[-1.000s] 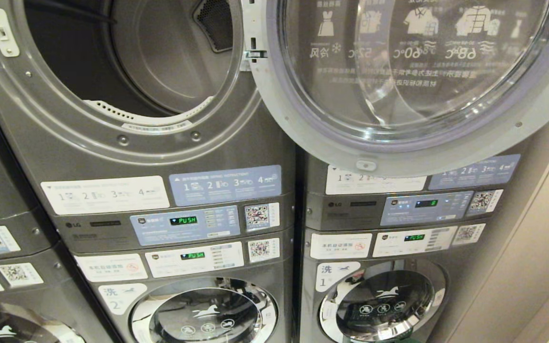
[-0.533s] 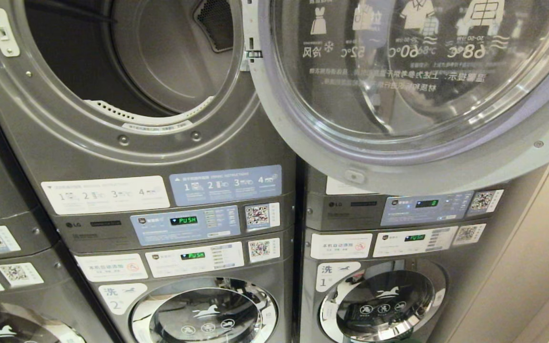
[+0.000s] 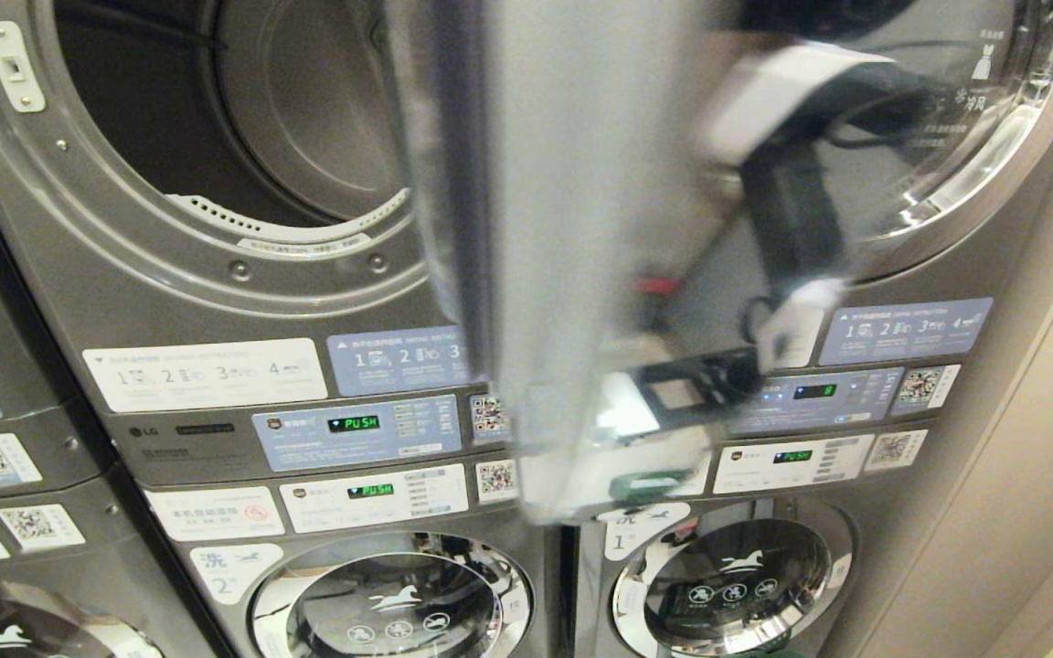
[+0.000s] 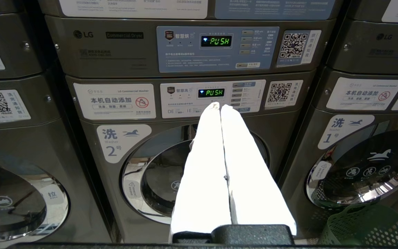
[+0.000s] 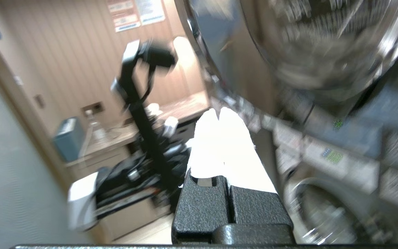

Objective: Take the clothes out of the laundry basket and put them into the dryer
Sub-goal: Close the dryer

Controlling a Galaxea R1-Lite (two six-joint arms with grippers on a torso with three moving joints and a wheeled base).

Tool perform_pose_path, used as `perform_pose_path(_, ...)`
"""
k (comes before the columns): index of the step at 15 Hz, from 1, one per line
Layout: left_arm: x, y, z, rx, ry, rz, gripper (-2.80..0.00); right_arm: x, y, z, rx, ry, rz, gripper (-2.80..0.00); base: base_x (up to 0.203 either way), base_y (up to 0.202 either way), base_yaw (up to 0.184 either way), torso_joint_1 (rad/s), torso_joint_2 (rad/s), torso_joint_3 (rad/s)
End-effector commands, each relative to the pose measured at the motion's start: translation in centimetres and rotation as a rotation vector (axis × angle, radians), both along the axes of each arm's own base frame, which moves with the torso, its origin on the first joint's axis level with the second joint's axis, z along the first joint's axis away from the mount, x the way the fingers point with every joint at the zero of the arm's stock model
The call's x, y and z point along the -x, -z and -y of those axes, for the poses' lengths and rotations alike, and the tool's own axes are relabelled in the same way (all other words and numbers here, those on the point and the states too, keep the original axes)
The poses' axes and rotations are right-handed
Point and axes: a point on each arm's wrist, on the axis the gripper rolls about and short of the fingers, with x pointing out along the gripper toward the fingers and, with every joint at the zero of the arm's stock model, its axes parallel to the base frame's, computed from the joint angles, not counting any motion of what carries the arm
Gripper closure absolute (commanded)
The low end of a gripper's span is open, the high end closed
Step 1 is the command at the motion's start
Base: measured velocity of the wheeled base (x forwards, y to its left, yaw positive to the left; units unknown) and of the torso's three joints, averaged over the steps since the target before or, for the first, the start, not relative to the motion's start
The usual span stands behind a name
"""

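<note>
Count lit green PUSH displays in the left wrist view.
2: one green PUSH display on the blue dryer control panel, one on the white washer panel directly below. Neighbouring machines' displays are cut off.

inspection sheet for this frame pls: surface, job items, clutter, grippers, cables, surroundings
surface: wooden counter at the back, beyond the machines.
job's things: dryer drum open, no clothes visible inside; dryer door blurred, edge-on across the head view; green laundry basket low by washer 1, contents not visible.
clutter: blue box, bottle and other items on the counter.
grippers: left gripper shut, empty, before washer 2; right gripper shut, empty, beside the door.
cables: black cable seen through the door glass.
surroundings: stacked machines, displays reading PUSH, beige wall.
</note>
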Motion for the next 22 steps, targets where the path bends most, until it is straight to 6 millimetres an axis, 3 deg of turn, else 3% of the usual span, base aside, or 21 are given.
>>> perform_pose_path(1, 0.0, 0.0, 0.0, 0.0, -0.001, 0.001, 0.0, 3.3, 1.6, 0.1, 0.003, -0.022, 0.015, 0.0, 0.0, 0.0, 0.0, 0.0, 0.0, 0.0)
perform_pose_path(3, 0.0, 0.0, 0.0, 0.002, -0.001, 0.001, 0.0, 1.6, 2.8, 0.0, 0.037, 0.03, 0.002, 0.0, 0.0, 0.0, 0.0, 0.0, 0.0, 0.0)
perform_pose_path(6, 0.0, 0.0, 0.0, 0.002, -0.001, 0.001, 0.0, 1.0, 3.3, -0.2, 0.056, 0.157, 0.007, 0.0, 0.0, 0.0, 0.0, 0.0, 0.0, 0.0)
perform_pose_path(10, 0.0, 0.0, 0.0, 0.003, -0.001, -0.001, 0.0, -0.8, 5.6, -0.2, 0.155, 0.665, 0.032, 0.0, 0.0, 0.0, 0.0, 0.0, 0.0, 0.0)
perform_pose_path(12, 0.0, 0.0, 0.0, 0.004, -0.001, 0.001, 0.0, 0.0, 7.7, -1.0, 0.185, 0.87, 0.038, 0.0, 0.0, 0.0, 0.0, 0.0, 0.0, 0.0)
perform_pose_path(14, 0.0, 0.0, 0.0, 0.004, -0.001, -0.001, 0.0, 1.3, 8.8, -2.3, 0.14, 0.91, -0.008, 0.0, 0.0, 0.0, 0.0, 0.0, 0.0, 0.0)
perform_pose_path(17, 0.0, 0.0, 0.0, 0.004, -0.001, 0.001, 0.0, 1.3, 9.6, -2.3, 0.114, 0.935, -0.047, 0.0, 0.0, 0.0, 0.0, 0.0, 0.0, 0.0)
perform_pose_path(19, 0.0, 0.0, 0.0, 0.004, -0.001, -0.001, 0.0, 1.1, 11.2, -2.1, 0.107, 0.998, -0.064, 0.0, 0.0, 0.0, 0.0, 0.0, 0.0, 0.0)
perform_pose_path(22, 0.0, 0.0, 0.0, 0.004, -0.001, -0.001, 0.0, 1.0, 13.5, -1.3, 0.092, 1.26, -0.153, 0.0, 0.0, 0.0, 0.0, 0.0, 0.0, 0.0)
